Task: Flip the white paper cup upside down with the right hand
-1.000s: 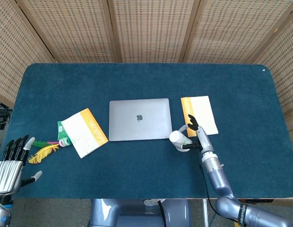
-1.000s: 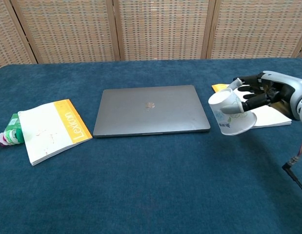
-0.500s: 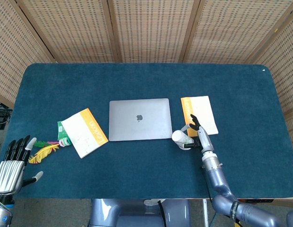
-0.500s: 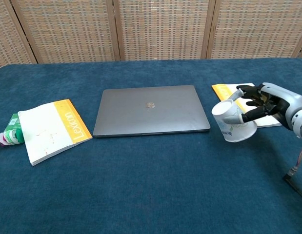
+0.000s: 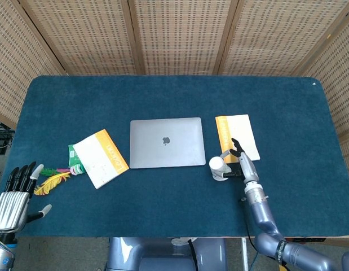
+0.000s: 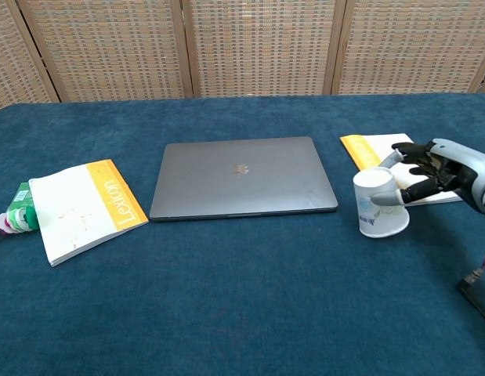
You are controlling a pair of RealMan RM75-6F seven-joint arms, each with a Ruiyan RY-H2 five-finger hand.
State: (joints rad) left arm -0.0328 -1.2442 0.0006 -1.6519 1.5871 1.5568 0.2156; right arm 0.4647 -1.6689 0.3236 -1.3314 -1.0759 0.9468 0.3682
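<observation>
1. Cup (image 6: 379,204), white paper, is set upside down on the blue table (image 6: 242,313), just right of the laptop (image 6: 242,178).
2. It is touched by the right hand (image 6: 430,174), fingers curled around its side.
3. The left hand (image 5: 13,195) is kept apart, fingers spread.

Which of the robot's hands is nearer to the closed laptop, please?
The right hand, beside the laptop's near right corner at the cup. The left hand hangs off the table's near left corner.
</observation>
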